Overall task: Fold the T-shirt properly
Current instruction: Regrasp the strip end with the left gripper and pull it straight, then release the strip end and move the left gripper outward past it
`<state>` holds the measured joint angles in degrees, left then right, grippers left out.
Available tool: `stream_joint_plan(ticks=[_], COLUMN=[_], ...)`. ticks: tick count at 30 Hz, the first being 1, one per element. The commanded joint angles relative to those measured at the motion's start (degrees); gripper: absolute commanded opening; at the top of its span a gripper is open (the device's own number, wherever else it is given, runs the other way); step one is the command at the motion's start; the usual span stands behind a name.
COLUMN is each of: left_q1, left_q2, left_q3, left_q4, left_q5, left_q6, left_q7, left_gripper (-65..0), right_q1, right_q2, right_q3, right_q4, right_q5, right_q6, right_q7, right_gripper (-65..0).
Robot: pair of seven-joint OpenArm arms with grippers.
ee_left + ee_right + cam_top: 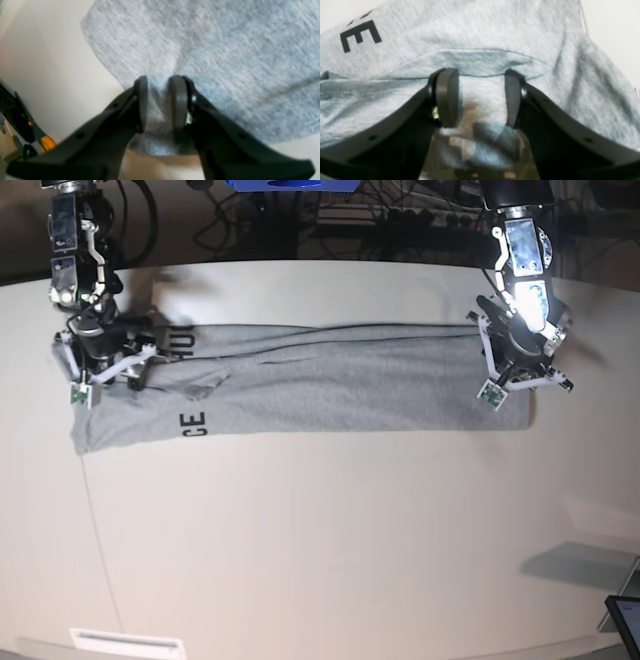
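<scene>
The light grey T-shirt [340,385] lies as a long, narrow band across the white table [320,530], with black letters [192,421] showing near its left end. My left gripper [512,385] stands over the band's right end. In the left wrist view it [160,83] is part open over the T-shirt [225,50], which shows between the pads. My right gripper [100,368] stands at the band's left end. In the right wrist view it [481,77] is part open over a fold of the T-shirt [482,30], beside a black letter E [360,35].
Cables and a blue object [290,185] sit beyond the table's far edge. A dark device corner [625,615] shows at the front right, and a white label [125,642] at the front left. An orange and black fixture [42,140] shows left in the left wrist view.
</scene>
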<state>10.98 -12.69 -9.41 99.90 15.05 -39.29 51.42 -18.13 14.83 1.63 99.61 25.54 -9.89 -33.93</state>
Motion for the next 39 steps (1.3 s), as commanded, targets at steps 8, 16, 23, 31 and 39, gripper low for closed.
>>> stream_joint_plan(ticks=[8, 16, 23, 31, 39], left_q1=[0.5, -3.4, -2.9, -3.7, -2.9], left_q2=[-0.4, 1.0, 1.5, 4.5, 4.3], left_q3=[-0.7, -6.6, -11.2, -24.7, -31.5], left_q4=[6.4, 7.8, 11.3, 11.9, 11.8], left_q5=[1.2, 1.3, 0.8, 1.3, 1.4], left_q6=[-0.7, -0.7, -0.7, -0.7, -0.7], left_q7=[3.0, 3.0, 3.2, 7.1, 3.7], left_gripper=[-48.4, -48.0, -48.0, -48.4, -48.0], right_q1=[0.1, 0.1, 0.1, 0.4, 2.0], right_q2=[0.2, 0.2, 0.2, 0.2, 0.2], right_q3=[0.6, 0.3, 0.2, 0.1, -5.4], right_q4=[8.9, 11.5, 11.5, 10.6, 4.9], right_q5=[0.4, 0.4, 0.4, 0.4, 0.4], right_q6=[-0.4, -0.4, -0.1, -0.1, -0.3], right_q7=[-0.4, -0.5, -0.5, -0.5, -0.1], right_gripper=[-35.8, -35.8, -55.4, -65.0, -60.5])
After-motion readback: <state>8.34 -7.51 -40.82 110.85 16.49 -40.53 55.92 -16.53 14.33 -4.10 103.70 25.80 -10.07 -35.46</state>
